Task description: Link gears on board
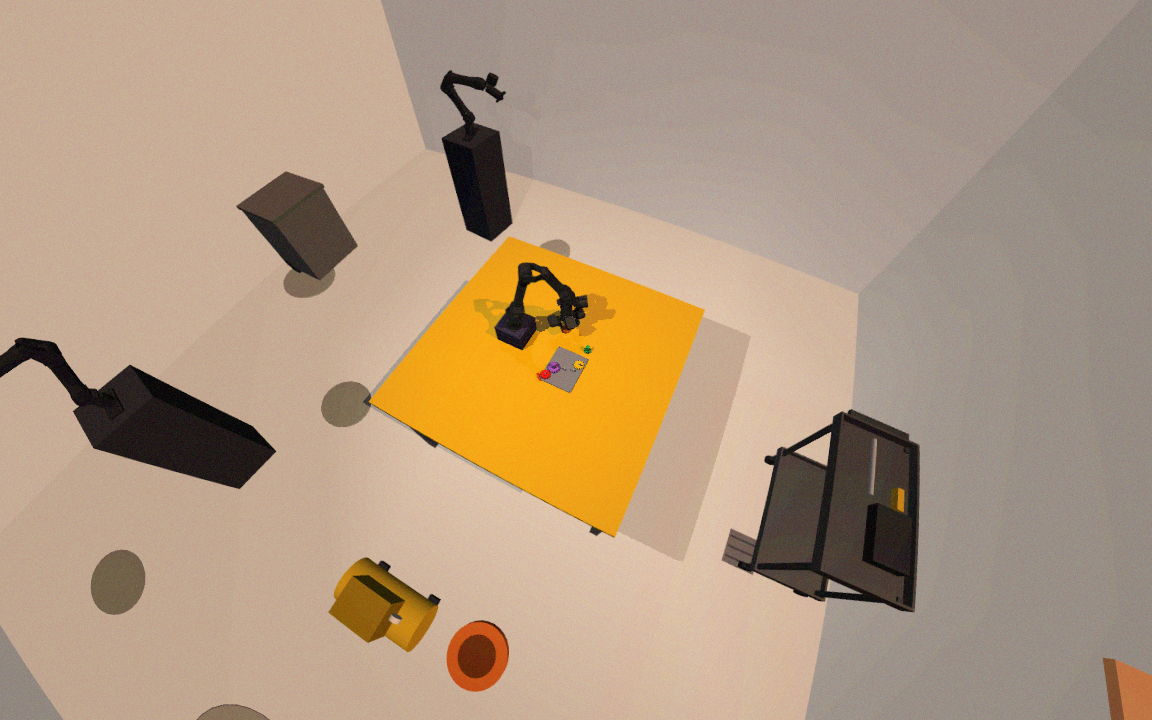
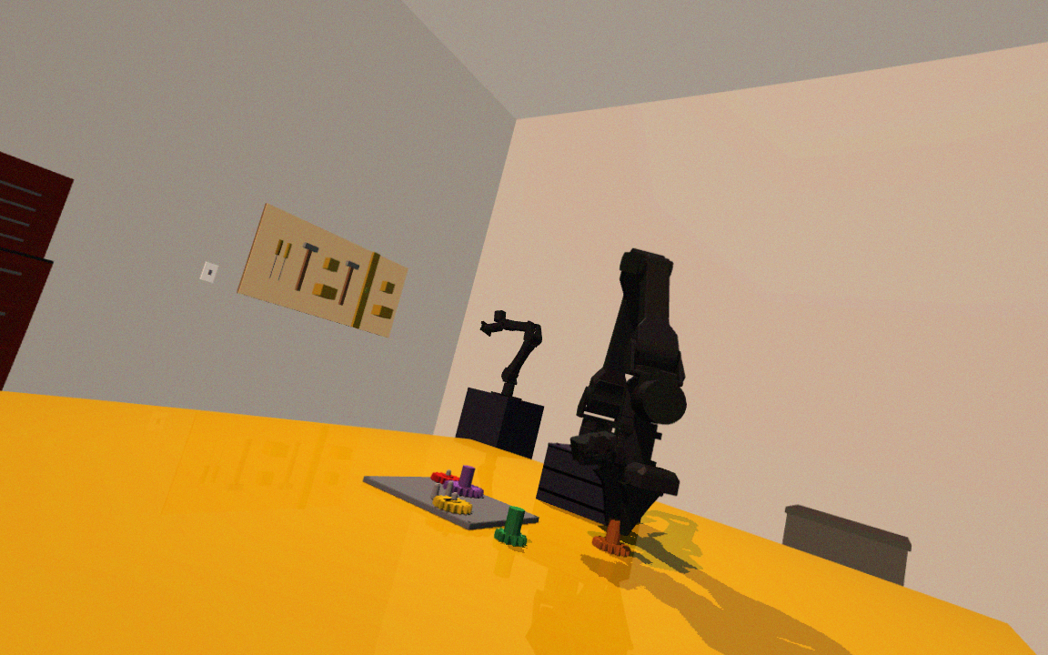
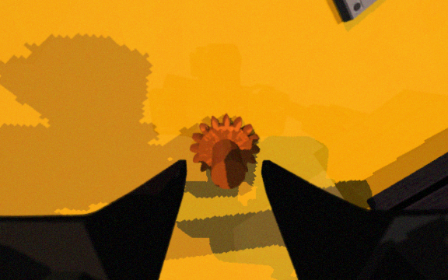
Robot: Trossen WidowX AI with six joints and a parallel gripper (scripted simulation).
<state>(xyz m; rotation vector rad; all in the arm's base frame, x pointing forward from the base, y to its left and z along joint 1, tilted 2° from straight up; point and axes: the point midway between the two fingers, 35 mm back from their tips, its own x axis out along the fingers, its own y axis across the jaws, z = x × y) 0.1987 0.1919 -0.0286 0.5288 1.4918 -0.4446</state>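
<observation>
My gripper (image 2: 622, 528) (image 3: 224, 166) is open, its fingers partly apart, one on each side of the orange gear's handle with gaps between. The orange gear (image 2: 610, 546) (image 3: 224, 132) stands upright on the table. The green gear (image 1: 587, 349) (image 2: 514, 522) stands on the table beside the board. On the grey board (image 1: 567, 385) (image 2: 396, 491) (image 3: 364, 4), the purple gear (image 1: 553, 367) (image 2: 468, 478) is on a peg beside the red gear (image 1: 544, 375) (image 2: 440, 476). The yellow gear (image 1: 581, 364) (image 2: 453, 507) is farther along. Empty pegs (image 2: 435, 490) stand between purple and yellow.
The arm's dark base (image 1: 515, 331) (image 3: 434, 187) stands close to the orange gear, at the right of the wrist view. The yellow table (image 1: 508, 429) (image 2: 226, 553) carries the board and the arm. Other arms on pedestals (image 1: 477, 183) stand off the table.
</observation>
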